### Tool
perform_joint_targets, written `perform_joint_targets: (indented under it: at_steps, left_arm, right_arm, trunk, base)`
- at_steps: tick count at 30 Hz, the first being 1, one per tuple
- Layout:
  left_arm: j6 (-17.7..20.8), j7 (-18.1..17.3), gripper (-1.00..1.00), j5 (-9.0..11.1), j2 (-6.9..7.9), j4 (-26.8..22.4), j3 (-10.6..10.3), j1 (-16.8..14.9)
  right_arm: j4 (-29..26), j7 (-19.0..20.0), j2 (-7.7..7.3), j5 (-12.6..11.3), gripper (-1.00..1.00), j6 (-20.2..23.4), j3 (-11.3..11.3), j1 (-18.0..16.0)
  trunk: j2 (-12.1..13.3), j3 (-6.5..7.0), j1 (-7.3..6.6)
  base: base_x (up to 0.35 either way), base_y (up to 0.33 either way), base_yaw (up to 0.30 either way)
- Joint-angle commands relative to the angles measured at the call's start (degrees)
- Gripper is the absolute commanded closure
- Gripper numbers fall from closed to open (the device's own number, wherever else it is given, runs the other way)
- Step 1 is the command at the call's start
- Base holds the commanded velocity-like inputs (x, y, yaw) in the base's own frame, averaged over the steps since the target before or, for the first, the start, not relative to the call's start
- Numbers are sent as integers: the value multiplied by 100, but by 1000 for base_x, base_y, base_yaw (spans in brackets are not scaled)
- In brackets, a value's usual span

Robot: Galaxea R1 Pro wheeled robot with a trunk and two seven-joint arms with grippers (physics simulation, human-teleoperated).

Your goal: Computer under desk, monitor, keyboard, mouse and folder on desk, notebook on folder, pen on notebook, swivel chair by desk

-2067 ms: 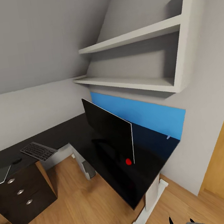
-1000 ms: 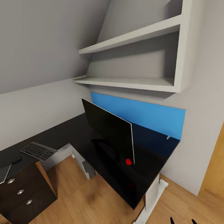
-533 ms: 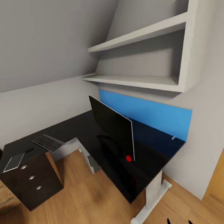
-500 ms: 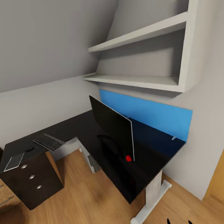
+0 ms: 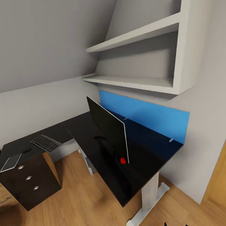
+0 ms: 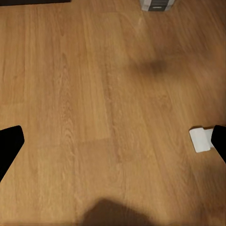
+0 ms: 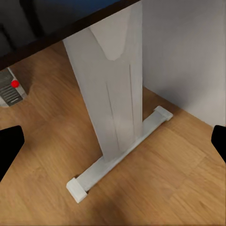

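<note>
On desk (image 5: 149, 158), monitor (image 5: 108, 128) stands upright along the blue-panel wing; keyboard (image 5: 46, 143) and mouse (image 5: 26, 150) lie on far wing above the drawers, near its end edge, w/ a flat grey item (image 5: 11, 162) at the corner. Left gripper (image 6: 113, 146) and right gripper (image 7: 113, 141): fingers wide apart, nothing held. Judged step: transit. Next: locate chair and folder, approach.

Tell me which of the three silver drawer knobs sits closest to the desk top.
The top knob, on the uppermost dark drawer just under the desk top's black edge. The middle knob and the bottom knob sit lower, nearer the floor.
</note>
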Motion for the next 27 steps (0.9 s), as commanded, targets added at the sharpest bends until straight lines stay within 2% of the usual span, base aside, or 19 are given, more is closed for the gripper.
perform_joint_targets:
  at_steps: [1, 8, 12, 17, 27]
  left_arm:
    - [-11, 11, -100, 40, 2, -4, -48, -3]
    - [-17, 14, -100, 40, 2, -4, -48, -3]
    - [-18, 14, -100, 40, 2, -4, -48, -3]
    - [-19, 14, -100, 40, 2, -4, -48, -3]
    - [-16, 14, -100, 40, 2, -4, -48, -3]
  right_arm:
    - [38, -48, 24, -16, -100, -16, 49, -6]
    - [83, -49, 40, -10, -100, -16, 59, -6]
    - [188, -54, 109, -10, -100, -19, 82, -6]
    - [295, -55, 166, -8, -100, -20, 96, -6]
    - [322, -56, 175, -8, -100, -20, 90, -6]
  trunk:
    - [-12, -13, 3]
    - [-12, -13, 3]
    - [-12, -13, 3]
    - [-12, -13, 3]
    - [-12, -13, 3]
  base:
    - [0, -3, 0]
    - [0, 0, 1]
    - [0, 0, 100]
    - [0, 0, 237]
    - [0, 0, 272]
